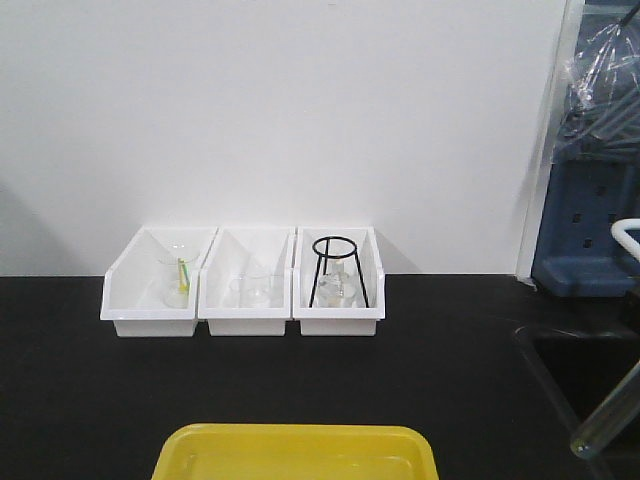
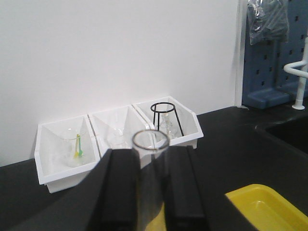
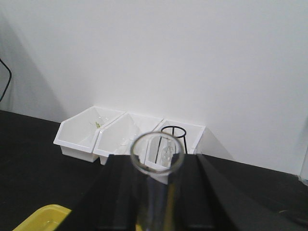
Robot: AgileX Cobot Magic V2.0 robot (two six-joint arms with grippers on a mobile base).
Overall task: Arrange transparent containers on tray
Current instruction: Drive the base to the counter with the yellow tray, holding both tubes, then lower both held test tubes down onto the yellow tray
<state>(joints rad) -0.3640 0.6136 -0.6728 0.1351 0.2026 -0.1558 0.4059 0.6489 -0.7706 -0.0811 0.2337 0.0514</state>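
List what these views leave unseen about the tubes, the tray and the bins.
Tray: the front view's bottom edge cuts it off, so most of its floor is unseen.
Left tube: its bottom runs below the left wrist view's edge, inside the left gripper.
Right tube: likewise in the right gripper, right wrist view.
White bins: the clear glassware under the black stand is too small to identify.

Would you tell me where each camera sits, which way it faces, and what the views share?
Front view: above the near side of the bench, facing the wall; it sees the bins, the tray rim and a tube at lower right; no arm shows.
Left wrist: on the left arm, looking along the left gripper, shut on the left tube, toward the bins.
Right wrist: likewise along the right gripper, shut on the right tube.
Shared: all three show the bins and the tray.
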